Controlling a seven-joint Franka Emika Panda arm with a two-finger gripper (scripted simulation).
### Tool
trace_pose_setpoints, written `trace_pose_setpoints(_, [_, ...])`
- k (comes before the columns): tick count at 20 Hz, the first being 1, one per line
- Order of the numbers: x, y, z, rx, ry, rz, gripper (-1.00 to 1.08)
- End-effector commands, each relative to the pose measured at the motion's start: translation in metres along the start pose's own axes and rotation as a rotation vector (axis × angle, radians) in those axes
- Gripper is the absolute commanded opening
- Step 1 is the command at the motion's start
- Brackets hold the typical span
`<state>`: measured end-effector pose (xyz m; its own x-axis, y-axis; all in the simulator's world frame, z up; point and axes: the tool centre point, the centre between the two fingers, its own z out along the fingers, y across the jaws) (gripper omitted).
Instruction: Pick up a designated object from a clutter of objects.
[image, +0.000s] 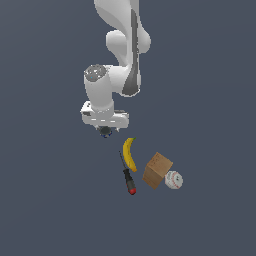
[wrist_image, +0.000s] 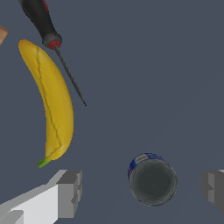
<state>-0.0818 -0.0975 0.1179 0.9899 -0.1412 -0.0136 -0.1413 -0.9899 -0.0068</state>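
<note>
Closest to your wrist camera are two blocky grey fingers (wrist_image: 70, 192), and the gripper (wrist_image: 142, 190) stands wide open, holding nothing. Between those fingers, touching neither, you see the small dark can (wrist_image: 152, 180) from above: a round, dull blackish top with a blue band showing on one side. It stands upright, so its axis points at the lens and it has no long direction across the floor. Bare slate floor (wrist_image: 166, 65) surrounds it. The smooth yellow banana (wrist_image: 52, 100), curved and green-tipped, lies well apart from the can, and just beside it you find the screwdriver (wrist_image: 54, 48) with its thin dark shaft and black-and-red handle. In the exterior view, the glossy white arm (image: 120, 60) comes down from the top of the frame, and the can shows only as a dark patch under the hand, left of centre. Below and to its right, the banana, the screwdriver, the brown cardboard box (image: 157, 170) and the white baseball (image: 174, 179) cluster together; box and baseball look to touch. Open floor lies on every other side.
</note>
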Motion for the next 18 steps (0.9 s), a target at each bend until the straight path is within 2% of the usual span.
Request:
trace_pose_setpoints(1, [-0.013,0.01,0.015,0.001,0.005,0.022,1.0])
trace_pose_setpoints(10, [-0.046,0.034,0.048,-0.004,0.012,0.076,1.0])
trace_pose_setpoints(18, [-0.054,0.039,0.054,-0.006,0.013,0.088,1.0])
